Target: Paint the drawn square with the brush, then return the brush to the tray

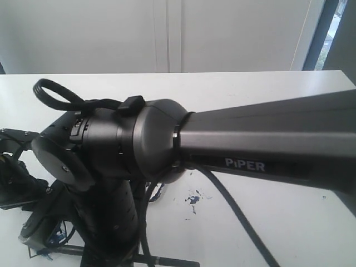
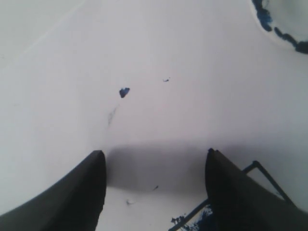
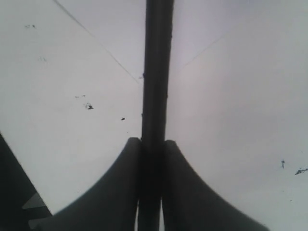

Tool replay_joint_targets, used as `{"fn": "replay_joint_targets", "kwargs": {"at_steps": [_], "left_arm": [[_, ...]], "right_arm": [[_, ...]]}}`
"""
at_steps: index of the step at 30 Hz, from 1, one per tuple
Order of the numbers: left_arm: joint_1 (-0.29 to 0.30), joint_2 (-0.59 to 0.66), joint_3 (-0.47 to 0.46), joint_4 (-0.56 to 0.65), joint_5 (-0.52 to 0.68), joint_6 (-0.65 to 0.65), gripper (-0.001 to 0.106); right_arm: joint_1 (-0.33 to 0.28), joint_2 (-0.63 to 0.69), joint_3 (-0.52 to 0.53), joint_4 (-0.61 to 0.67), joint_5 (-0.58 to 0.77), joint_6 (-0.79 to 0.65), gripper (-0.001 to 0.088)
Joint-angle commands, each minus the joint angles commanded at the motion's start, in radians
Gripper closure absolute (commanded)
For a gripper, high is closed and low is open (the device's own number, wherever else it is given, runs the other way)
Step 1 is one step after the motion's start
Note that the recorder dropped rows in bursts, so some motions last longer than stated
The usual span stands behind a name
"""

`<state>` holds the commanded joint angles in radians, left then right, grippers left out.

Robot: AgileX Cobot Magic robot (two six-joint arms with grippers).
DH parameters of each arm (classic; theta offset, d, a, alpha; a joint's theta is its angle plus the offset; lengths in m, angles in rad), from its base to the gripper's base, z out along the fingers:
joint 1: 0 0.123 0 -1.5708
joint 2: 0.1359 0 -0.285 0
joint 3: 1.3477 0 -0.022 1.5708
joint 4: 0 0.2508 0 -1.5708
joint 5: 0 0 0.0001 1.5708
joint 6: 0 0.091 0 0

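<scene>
Pinching the brush [image 3: 156, 72], the right gripper [image 3: 152, 144] has its fingers [image 3: 120, 183] closed on the black shaft, which runs straight out past them; the tip lies out of frame. The drawn square [image 2: 197, 220] shows only in part, daubed blue, under the left gripper [image 2: 154, 192], which hangs open and empty. The tray [image 2: 281, 31] lies well apart from it.

With the bristles unseen, a stroke could stray over the outline or drip blots like the splatter [image 1: 193, 199]. The thin shaft might also twist in the grip. The right arm [image 1: 267, 139] reaches across to the left side, where it could knock the other arm.

The white table [image 1: 289, 222] is flecked with paint. Behind it stand a pale wall [image 1: 167, 33] and a window [image 1: 334, 33].
</scene>
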<state>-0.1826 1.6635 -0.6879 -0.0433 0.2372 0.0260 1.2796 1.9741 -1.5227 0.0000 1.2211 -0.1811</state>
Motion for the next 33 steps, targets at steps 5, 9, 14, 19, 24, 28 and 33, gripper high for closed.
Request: {"fn": "replay_joint_targets", "kwargs": {"at_steps": [5, 9, 14, 19, 24, 28, 33], "left_arm": [[0.0, 0.0, 0.0, 0.0, 0.0, 0.0, 0.041], [0.0, 0.0, 0.0, 0.0, 0.0, 0.0, 0.041], [0.0, 0.0, 0.0, 0.0, 0.0, 0.0, 0.041], [0.0, 0.0, 0.0, 0.0, 0.0, 0.0, 0.041], [0.0, 0.0, 0.0, 0.0, 0.0, 0.0, 0.041], [0.0, 0.0, 0.0, 0.0, 0.0, 0.0, 0.041], [0.0, 0.0, 0.0, 0.0, 0.0, 0.0, 0.041]], "right_arm": [[0.0, 0.0, 0.0, 0.0, 0.0, 0.002, 0.0868], [0.0, 0.0, 0.0, 0.0, 0.0, 0.002, 0.0868], [0.0, -0.009, 0.003, 0.0, 0.0, 0.002, 0.0868], [0.0, -0.013, 0.039, 0.0, 0.0, 0.002, 0.0868], [0.0, -0.019, 0.048, 0.0, 0.0, 0.002, 0.0868], [0.0, -0.021, 0.048, 0.009, 0.0, 0.002, 0.0868], [0.007, -0.021, 0.048, 0.01, 0.0, 0.002, 0.0868]]}}
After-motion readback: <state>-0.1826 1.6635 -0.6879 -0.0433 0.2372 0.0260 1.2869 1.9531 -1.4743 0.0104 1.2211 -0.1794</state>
